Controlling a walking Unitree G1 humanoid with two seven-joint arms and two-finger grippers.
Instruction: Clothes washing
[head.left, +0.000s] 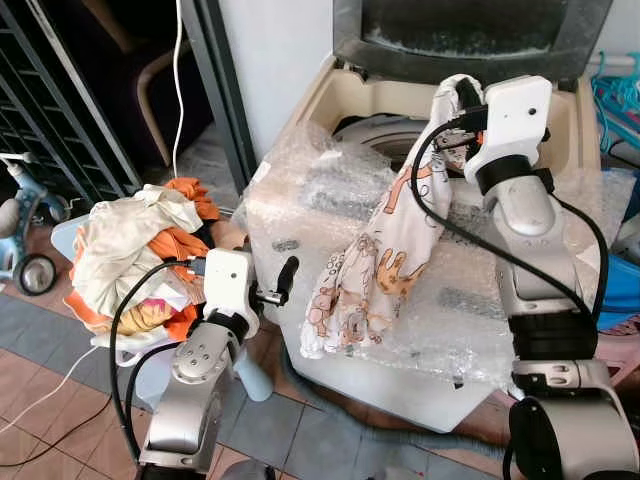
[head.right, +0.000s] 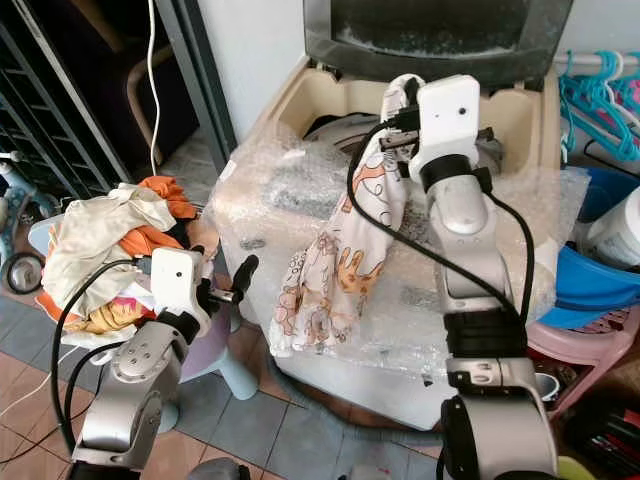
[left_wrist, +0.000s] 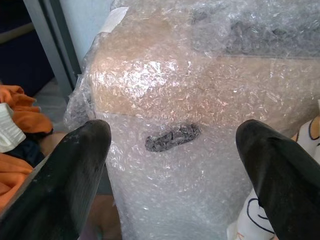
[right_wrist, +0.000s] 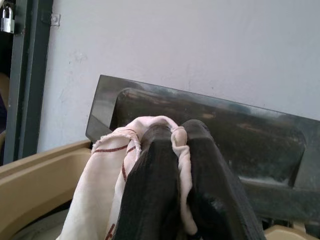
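Upper centre, right hand (head.left: 462, 108) clamped on printed garment (head.left: 375, 255), dangling long-axis down just short of washer tub (head.left: 372, 132); left hand (head.left: 285, 282) spread wide, holding nothing.

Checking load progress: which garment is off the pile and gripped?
The animal-print cloth, pinched by the right gripper above the washer; the others lie heaped.

I am looking at a home laundry corner. A top-loading washing machine (head.left: 400, 250) wrapped in bubble wrap fills the middle of the frame, its dark lid (head.left: 470, 35) raised against a plain white wall. At the left a heap of clothes (head.left: 135, 250) sits piled up over a tiled floor (head.left: 40, 390). Teal clothes hangers (head.right: 600, 95) show at the upper right, with a blue basin (head.right: 590, 280) below them.
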